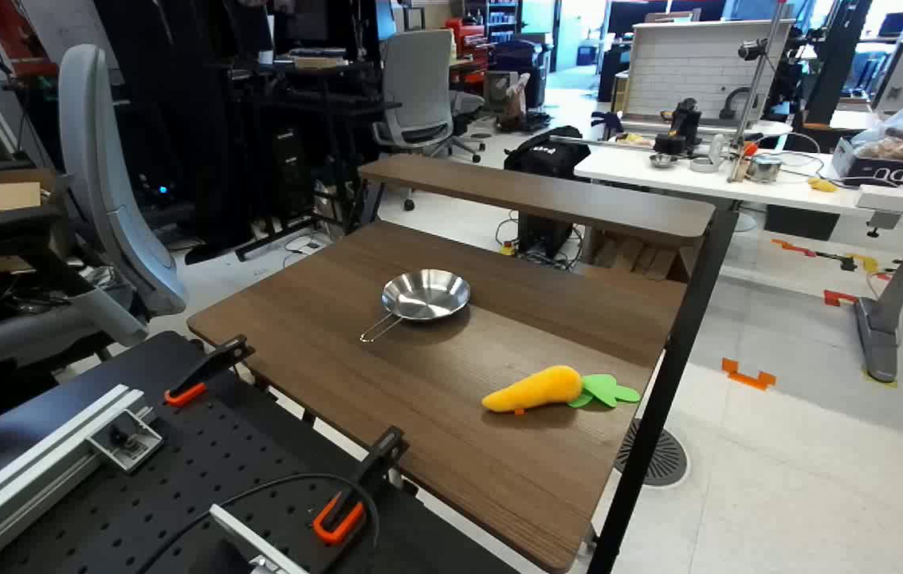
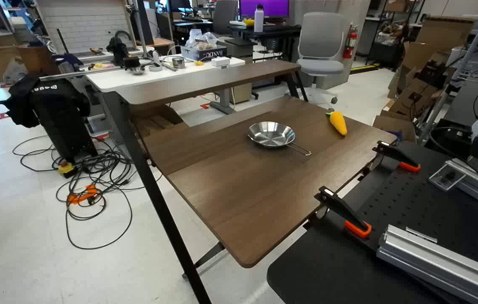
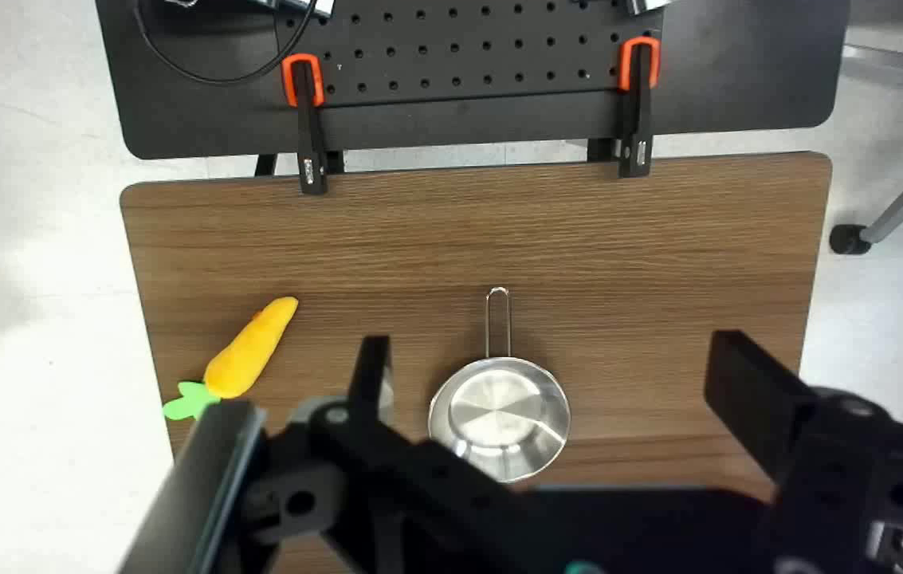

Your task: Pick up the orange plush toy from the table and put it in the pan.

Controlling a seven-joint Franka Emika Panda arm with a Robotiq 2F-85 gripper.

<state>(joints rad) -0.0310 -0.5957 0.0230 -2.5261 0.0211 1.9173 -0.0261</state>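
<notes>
Near side, as the robot's base faces it: black perforated bench [image 3: 483, 123], two black clamps [image 3: 309, 135] with orange loops reaching over the near edge of the brown wood-grain table [image 3: 658, 239]. Next, at right, the yellow-orange plush carrot toy [image 3: 250, 355] with green leaves lies on the table, unpicked; long axis diagonal, tip near-left, leaves far-right. Black two-finger gripper [image 3: 551, 351] hangs above the table, fingers spread wide, nothing held; sole arm, toy lies below and to its right. Pick probably needs a shift right, a part turn so jaws close across the body, then descent. Leaves at or just beside the right edge, can't tell if overhanging; outward nudge could drop it. More wood on its left and near sides, likely better room. Shiny round steel pan [image 3: 497, 414] is left of the toy, well apart, wire handle pointing near. Far: raised brown shelf [image 1: 535, 193] over the far edge; black slanted leg [image 1: 669, 379] outside the right edge, probably limiting swings that way.
</notes>
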